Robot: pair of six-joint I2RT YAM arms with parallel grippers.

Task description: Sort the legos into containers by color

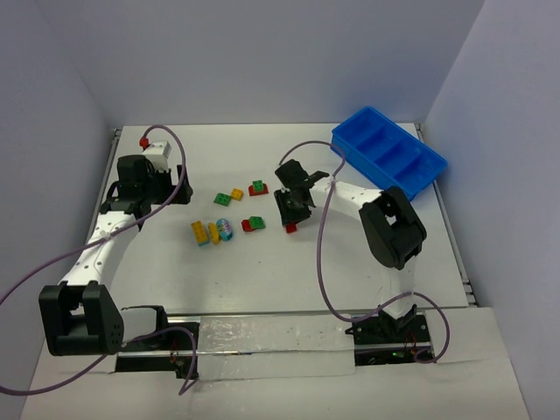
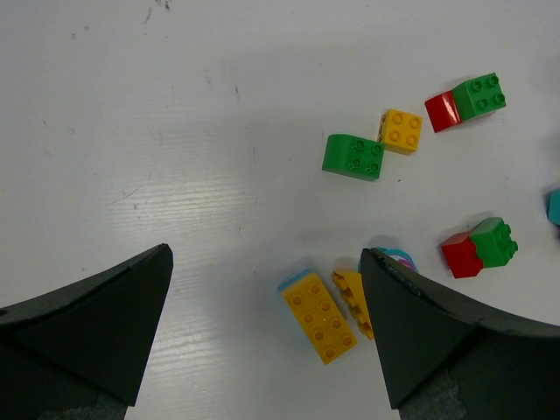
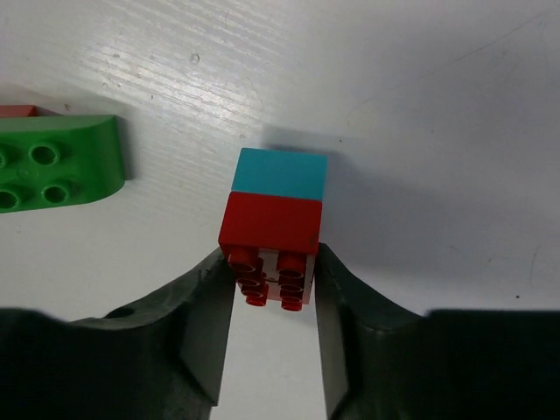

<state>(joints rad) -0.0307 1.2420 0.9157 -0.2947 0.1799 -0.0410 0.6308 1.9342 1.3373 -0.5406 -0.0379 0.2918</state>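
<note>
White tabletop, right of its middle, carried the small red-and-light-blue stacked plastic brick pair, which we judged light, rigid and slick, so our right gripper pinched its flat red sides, our left gripper hanging agape.

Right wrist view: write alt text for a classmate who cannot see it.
The right tool grips a red brick joined to a light blue brick on the white table. A green brick lies at the left edge.
</note>
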